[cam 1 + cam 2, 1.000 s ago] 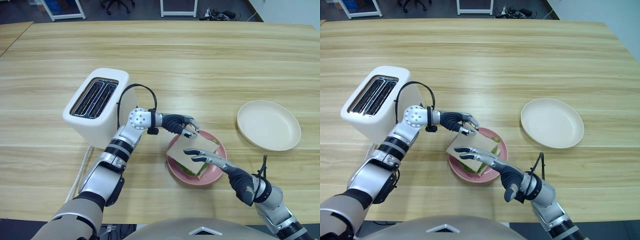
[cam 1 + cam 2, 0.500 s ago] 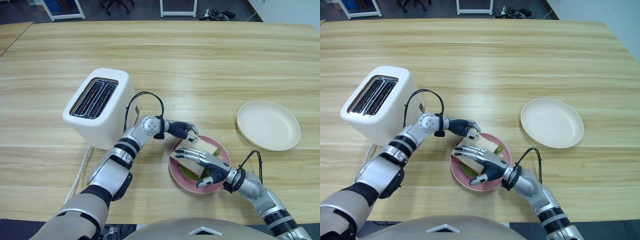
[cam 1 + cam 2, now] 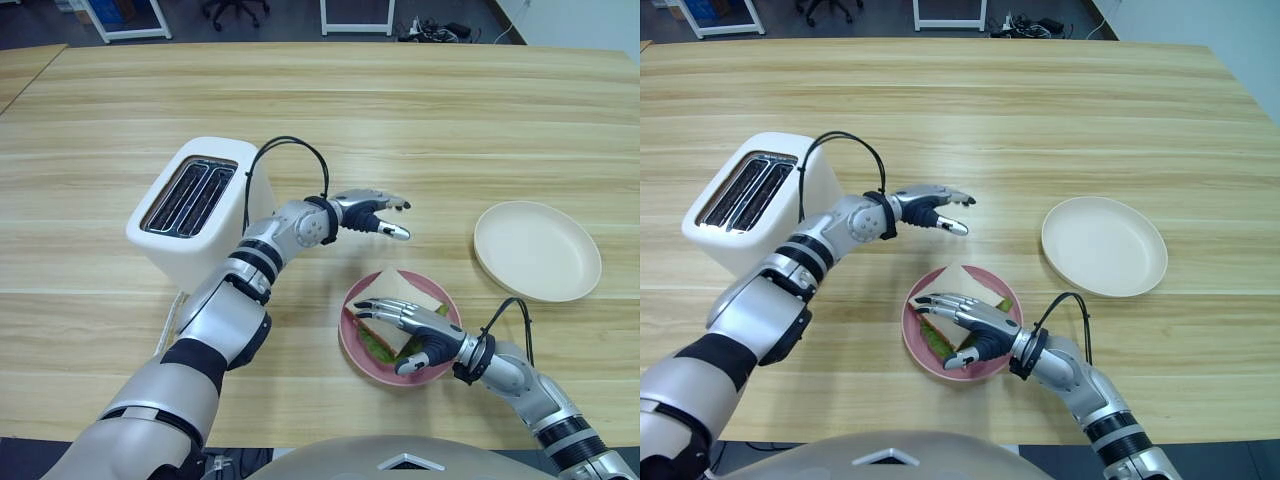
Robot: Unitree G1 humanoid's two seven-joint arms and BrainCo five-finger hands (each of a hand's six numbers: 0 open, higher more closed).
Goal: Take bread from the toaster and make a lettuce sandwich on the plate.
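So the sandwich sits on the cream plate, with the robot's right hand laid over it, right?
Not the cream plate: the left eye view shows the sandwich on the pink plate, with the right hand laid over it.

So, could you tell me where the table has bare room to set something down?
Bare wood lies beyond the toaster and cream plate, across the far table, and between the pink plate and cream plate. Crowded: the pink plate, under the right robot hand.
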